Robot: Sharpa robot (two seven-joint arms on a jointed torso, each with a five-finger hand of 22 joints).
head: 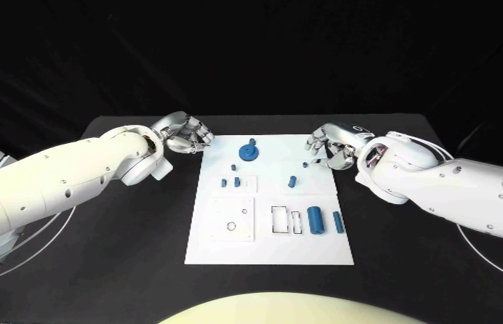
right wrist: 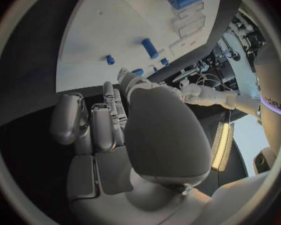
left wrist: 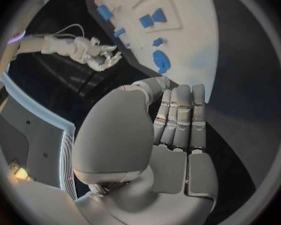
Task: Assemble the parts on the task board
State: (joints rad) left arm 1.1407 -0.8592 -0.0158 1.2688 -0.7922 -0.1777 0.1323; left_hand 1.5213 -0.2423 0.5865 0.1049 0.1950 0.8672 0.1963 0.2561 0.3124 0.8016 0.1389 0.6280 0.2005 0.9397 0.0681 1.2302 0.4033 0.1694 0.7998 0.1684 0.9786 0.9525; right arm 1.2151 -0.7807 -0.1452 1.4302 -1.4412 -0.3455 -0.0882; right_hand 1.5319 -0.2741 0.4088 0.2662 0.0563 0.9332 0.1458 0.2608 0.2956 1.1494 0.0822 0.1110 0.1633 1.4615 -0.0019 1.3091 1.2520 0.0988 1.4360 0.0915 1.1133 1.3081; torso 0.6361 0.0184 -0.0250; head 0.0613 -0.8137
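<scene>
The left hand hovers just beside the far left corner of the task board, over the black table. Its fingers lie side by side, nearly straight, and nothing is in its grasp; it touches neither the board nor any part.

On the board, going left to right: a rectangular recess with a small ring sits near the left edge, with two small blue pegs farther back. A round blue disc lies at the far middle. Two empty rectangular frames come next, then a thick blue cylinder and a slimmer blue bar near the right edge.

The right hand hangs beside the far right corner of the board, fingers loosely curled and apart, holding nothing.
</scene>
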